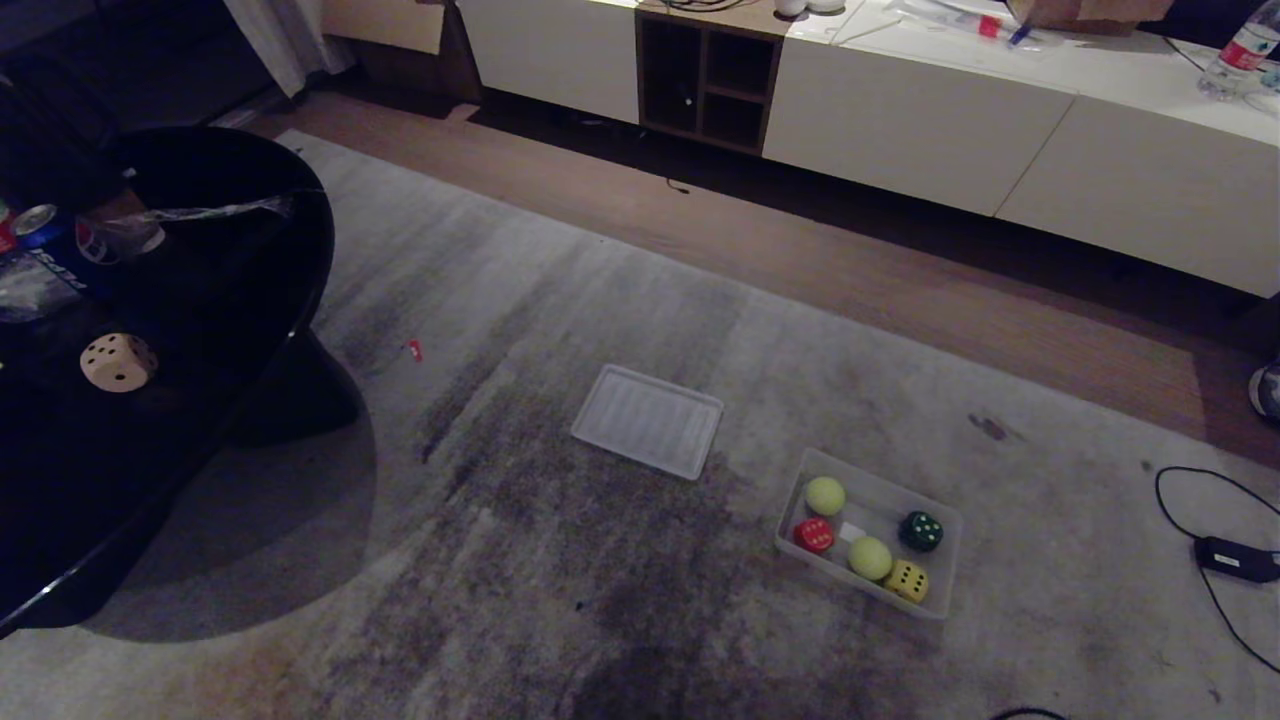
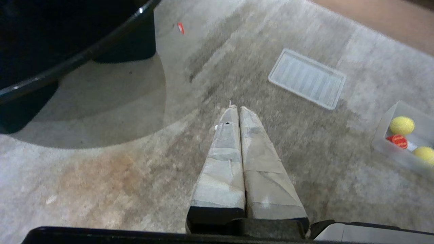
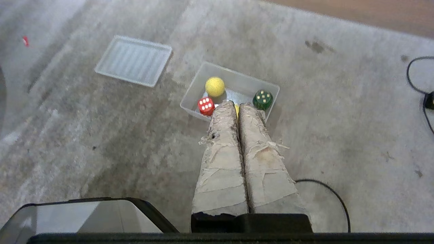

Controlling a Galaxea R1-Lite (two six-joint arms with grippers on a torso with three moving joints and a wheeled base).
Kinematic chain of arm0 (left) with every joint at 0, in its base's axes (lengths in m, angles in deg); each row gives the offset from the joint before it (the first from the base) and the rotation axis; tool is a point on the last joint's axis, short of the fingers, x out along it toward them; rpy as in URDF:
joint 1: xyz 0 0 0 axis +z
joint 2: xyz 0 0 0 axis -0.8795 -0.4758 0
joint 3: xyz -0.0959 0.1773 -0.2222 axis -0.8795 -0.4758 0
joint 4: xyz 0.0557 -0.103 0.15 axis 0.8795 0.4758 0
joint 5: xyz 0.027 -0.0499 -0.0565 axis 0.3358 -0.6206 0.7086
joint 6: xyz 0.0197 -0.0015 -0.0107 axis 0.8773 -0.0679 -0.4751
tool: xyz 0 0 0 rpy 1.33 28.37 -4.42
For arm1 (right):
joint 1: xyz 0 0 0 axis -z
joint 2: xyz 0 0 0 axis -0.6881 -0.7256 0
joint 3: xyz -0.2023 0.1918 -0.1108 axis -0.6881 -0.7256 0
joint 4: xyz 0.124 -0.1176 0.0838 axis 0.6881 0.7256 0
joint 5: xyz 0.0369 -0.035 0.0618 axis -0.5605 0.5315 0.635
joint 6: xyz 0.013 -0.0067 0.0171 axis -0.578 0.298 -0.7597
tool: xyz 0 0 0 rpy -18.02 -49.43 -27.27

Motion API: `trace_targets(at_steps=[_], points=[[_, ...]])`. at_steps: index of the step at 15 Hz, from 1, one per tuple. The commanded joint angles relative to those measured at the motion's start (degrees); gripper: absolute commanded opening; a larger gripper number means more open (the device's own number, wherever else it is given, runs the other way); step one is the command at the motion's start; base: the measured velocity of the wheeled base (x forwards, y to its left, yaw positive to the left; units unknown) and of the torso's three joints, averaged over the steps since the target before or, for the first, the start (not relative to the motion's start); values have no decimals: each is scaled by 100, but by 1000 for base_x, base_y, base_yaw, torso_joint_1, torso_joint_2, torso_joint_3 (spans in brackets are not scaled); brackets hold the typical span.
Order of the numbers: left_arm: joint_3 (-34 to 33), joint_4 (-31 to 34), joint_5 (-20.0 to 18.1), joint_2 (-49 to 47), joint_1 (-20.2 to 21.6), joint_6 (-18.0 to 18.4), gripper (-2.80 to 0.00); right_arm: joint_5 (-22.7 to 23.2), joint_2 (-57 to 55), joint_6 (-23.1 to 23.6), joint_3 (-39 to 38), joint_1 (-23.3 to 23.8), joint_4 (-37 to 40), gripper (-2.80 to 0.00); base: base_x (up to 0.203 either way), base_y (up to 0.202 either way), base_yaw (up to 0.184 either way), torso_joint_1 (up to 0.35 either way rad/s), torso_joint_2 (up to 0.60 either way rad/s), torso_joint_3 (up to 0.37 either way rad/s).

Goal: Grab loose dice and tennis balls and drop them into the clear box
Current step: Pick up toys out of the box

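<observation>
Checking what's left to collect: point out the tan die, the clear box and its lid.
tan die (image 1: pixel 118 361), head view, its pipped front face.
clear box (image 1: pixel 938 560), head view, right-hand wall.
lid (image 1: pixel 648 419), head view, ribbed middle.

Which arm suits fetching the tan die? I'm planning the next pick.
Probably left: the tan die sits on the black table at the robot's left. The left gripper hangs shut beside that table; the right gripper hangs shut above the clear box.

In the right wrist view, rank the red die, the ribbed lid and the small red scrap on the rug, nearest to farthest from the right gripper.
From the right gripper, shut above the clear box:
1. Red die, in the box, just beside the fingertips.
2. Ribbed lid, flat on the rug beyond the box.
3. Red scrap, far off past the lid.
</observation>
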State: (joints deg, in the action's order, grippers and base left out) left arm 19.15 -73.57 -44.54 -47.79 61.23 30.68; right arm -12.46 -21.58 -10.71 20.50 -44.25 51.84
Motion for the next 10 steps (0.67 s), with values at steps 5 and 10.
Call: trace_targets(at_steps=[5, 10], points=[[-9, -4, 3, -9, 0, 5, -280, -2, -10, -4, 1, -2, 2, -280, 0, 0, 0, 2, 4, 202], [-9, -4, 3, -9, 0, 5, -280, -2, -10, -4, 1, -2, 2, -280, 0, 0, 0, 2, 0, 198]])
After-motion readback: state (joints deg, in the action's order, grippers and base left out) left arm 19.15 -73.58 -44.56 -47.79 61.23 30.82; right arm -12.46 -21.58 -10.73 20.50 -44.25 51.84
